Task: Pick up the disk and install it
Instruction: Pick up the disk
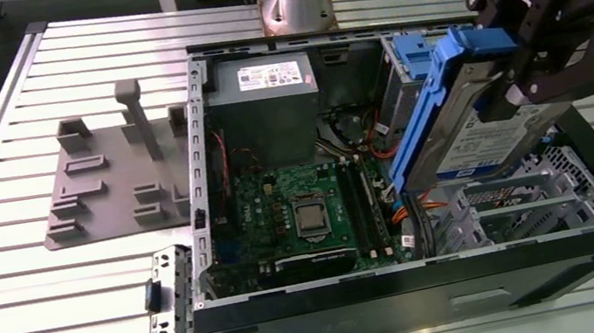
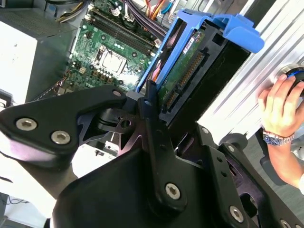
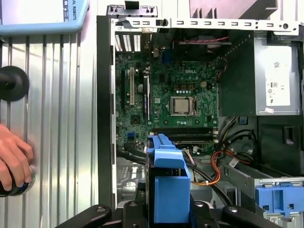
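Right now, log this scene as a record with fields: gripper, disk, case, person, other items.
gripper: shut on the disk, above the open computer case
disk: in its blue caddy, tilted, over the case's end at the exterior view's right; not seated
computer case: lying on its side, panel off, motherboard and power supply exposed
person: hand on a round object beside the case
grey fixture plate: flat on the table, at the exterior view's left of the case
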